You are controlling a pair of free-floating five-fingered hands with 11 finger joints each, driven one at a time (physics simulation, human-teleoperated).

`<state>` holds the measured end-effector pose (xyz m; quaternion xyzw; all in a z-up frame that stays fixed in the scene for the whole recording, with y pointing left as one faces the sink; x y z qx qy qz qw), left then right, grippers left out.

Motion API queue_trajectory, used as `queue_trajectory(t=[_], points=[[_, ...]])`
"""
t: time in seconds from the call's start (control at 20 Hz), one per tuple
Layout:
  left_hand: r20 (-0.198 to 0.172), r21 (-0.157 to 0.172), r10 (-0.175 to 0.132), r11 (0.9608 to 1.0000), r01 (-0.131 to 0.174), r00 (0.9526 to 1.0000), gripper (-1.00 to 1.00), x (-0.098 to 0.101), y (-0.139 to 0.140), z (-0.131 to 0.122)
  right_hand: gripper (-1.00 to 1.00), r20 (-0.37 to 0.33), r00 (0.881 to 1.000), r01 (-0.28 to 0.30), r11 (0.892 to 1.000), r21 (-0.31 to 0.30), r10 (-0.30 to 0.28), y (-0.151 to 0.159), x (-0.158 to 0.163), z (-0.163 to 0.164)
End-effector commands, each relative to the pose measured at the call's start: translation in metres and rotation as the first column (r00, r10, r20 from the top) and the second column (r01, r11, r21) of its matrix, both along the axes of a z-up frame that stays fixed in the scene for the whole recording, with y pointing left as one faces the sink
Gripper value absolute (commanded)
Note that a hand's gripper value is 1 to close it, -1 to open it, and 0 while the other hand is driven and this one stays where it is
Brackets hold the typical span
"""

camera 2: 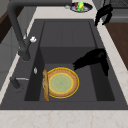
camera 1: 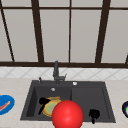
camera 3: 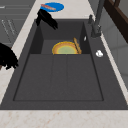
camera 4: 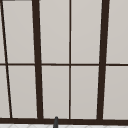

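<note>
The plate [camera 1: 51,107], yellow-rimmed with a green centre, lies flat on the floor of the sink's [camera 1: 107,100] left basin, below the tap [camera 1: 56,71].

The left hand [camera 1: 43,102] hangs over the basin beside the plate's rim. Its fingers are straight and apart and clasp nothing. Contact with the plate cannot be confirmed.

The right hand [camera 1: 94,114] hangs at the front edge of the drainboard side. Whether it is apart or closed cannot be told.

Judged step: the left hand's approach to the plate. A grasp would call for lowering it to the rim and closing across the edge.

A red ball [camera 1: 67,114] stands nearest the front camera.
</note>
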<state>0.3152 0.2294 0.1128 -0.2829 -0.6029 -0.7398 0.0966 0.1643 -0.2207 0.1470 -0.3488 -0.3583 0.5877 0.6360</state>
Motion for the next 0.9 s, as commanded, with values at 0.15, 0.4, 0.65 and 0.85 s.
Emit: queue_trajectory(t=[0.15,0.4,0.65,0.85], points=[[-0.045,-0.012,0.057,0.9983,-0.057,0.9974,-1.0,0.039,-0.004,-0.003,0.0,0.0,1.0,0.0,1.0,0.0,0.0,0.0,0.0,0.0],[-0.046,-0.013,0.046,0.9988,-0.047,0.9979,-1.0,0.077,-0.006,-0.004,0.0,0.0,1.0,0.0,1.0,0.0,0.0,0.0,0.0,0.0],[-0.142,0.01,0.037,0.9993,-0.036,0.9892,-1.0,0.091,0.003,-0.011,0.0,0.0,1.0,0.0,1.0,0.0,0.0,0.0,0.0,0.0],[-0.163,0.051,0.059,0.9974,-0.052,0.9849,-1.0,0.106,0.014,-0.022,0.0,0.0,1.0,0.0,1.0,0.0,0.0,0.0,0.0,0.0]])
